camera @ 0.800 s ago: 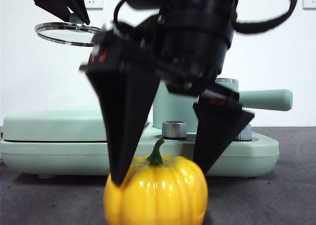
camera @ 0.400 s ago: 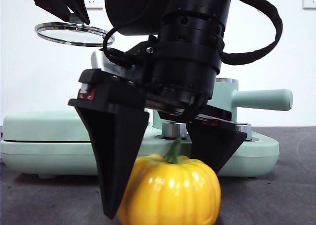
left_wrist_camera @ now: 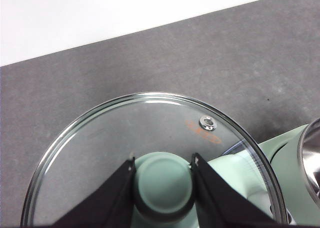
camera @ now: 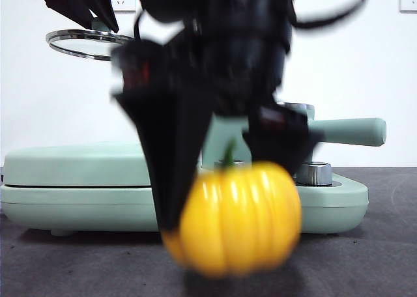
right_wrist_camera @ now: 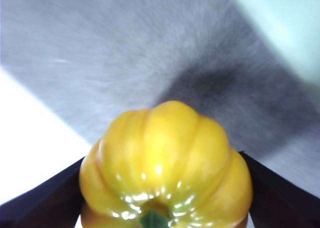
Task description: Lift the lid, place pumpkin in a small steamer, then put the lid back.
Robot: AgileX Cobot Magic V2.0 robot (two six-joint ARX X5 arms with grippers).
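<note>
1. The small steamer [camera: 306,131] is seen standing on the mint-green base unit [camera: 78,186]
2. The pumpkin [camera: 238,219] is clamped by the right gripper [camera: 228,173], clear of the table
3. The lid [camera: 88,43] is held aloft by its knob in the left gripper [left_wrist_camera: 162,180]

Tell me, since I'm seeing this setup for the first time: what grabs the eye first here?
The glossy yellow pumpkin, big in the foreground, clamped in the right gripper and raised off the dark table. Next, the glass lid, held by its knob high at upper left in the left gripper. Behind the pumpkin stands the mint steamer, its long handle pointing right.
</note>
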